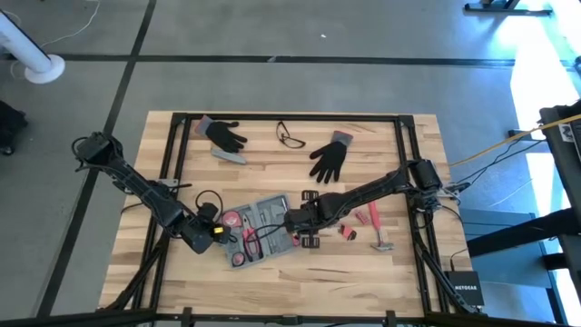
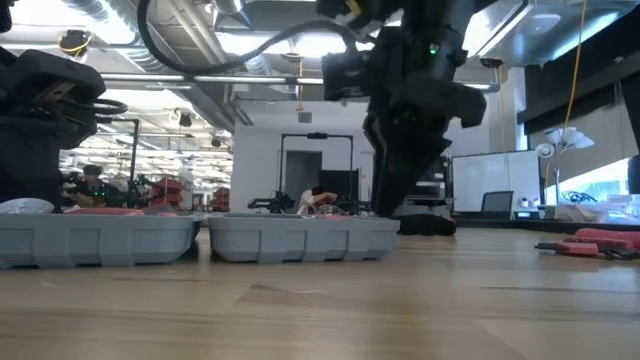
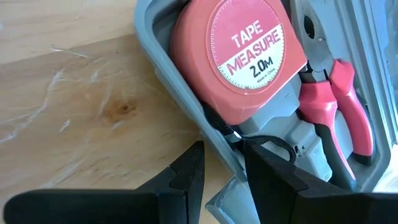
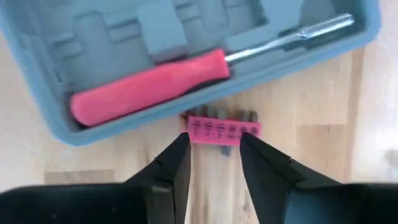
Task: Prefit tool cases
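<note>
The blue-grey tool case (image 1: 261, 227) lies open and flat on the wooden table. It holds a red tape measure (image 3: 239, 56), pink-handled pliers (image 3: 339, 106) and a pink-handled screwdriver (image 4: 149, 87). My left gripper (image 3: 221, 149) is at the case's left end and is shut over its wall. My right gripper (image 4: 214, 140) points down just off the case's right edge (image 4: 261, 71). It is part open above a small pink bit holder (image 4: 221, 130). In the low view both case halves (image 2: 300, 238) rest on the tabletop. My left gripper has the case's side wall (image 3: 225, 163) next to the tape measure, one finger inside the case and one outside on the table side. It comes slanting down from the left. The case lies flat on the table. My right gripper reaches for the pink bit holder with its two fingertips still apart, from above, pointing down. The holder lies level across the gap, beside the case's edge. It is still on the table.
A pink hammer (image 1: 379, 232) and small red parts (image 1: 348, 232) lie right of the case. At the far side lie two black gloves (image 1: 222, 133) (image 1: 329, 159), a small grey bar (image 1: 231, 156) and glasses (image 1: 290, 136). A black frame (image 1: 399, 123) borders the table.
</note>
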Motion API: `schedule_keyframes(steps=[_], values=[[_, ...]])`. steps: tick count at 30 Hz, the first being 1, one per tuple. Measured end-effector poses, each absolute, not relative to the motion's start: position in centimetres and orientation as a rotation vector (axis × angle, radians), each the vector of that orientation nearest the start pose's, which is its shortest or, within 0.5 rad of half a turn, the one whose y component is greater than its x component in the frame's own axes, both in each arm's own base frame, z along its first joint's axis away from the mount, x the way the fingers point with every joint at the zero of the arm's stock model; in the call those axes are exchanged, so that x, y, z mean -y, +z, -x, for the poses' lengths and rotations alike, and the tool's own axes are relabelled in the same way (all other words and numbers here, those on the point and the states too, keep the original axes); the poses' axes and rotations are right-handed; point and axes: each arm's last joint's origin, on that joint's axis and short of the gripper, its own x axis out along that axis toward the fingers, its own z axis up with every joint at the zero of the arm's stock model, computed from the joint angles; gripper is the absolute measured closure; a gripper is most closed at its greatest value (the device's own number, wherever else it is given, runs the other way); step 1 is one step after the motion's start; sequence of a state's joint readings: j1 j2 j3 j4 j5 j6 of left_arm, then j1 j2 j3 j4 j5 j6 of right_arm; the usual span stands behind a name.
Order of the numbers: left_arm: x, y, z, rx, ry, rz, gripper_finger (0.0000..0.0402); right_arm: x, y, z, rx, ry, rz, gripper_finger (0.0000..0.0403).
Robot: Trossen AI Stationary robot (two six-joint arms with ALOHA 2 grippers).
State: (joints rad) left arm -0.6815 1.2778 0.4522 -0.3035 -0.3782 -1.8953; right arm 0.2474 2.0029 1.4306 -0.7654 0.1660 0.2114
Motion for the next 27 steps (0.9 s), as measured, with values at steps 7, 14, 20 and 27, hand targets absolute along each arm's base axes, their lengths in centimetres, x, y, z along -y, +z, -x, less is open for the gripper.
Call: schedule_keyframes(steps=[7, 14, 20, 27], values=[[11.4, 13.1, -15.8, -0.831, 0.662, 1.147, 0.0295, -7.4, 17.4, -38.1, -1.360, -0.256, -0.415, 0.0271], [11.4, 13.1, -15.8, -0.844, 0.637, 1.098, 0.0295, -5.3, 17.5, -38.3, -1.296, -0.524, -0.688, 0.0215], [11.4, 13.1, -15.8, -0.848, 0.628, 1.081, 0.0295, -4.5, 17.5, -38.4, -1.245, -0.689, -0.921, 0.0172], [11.4, 13.1, -15.8, -0.852, 0.620, 1.066, 0.0295, -5.0, 16.7, -37.8, -1.225, -0.809, -1.033, 0.0157]])
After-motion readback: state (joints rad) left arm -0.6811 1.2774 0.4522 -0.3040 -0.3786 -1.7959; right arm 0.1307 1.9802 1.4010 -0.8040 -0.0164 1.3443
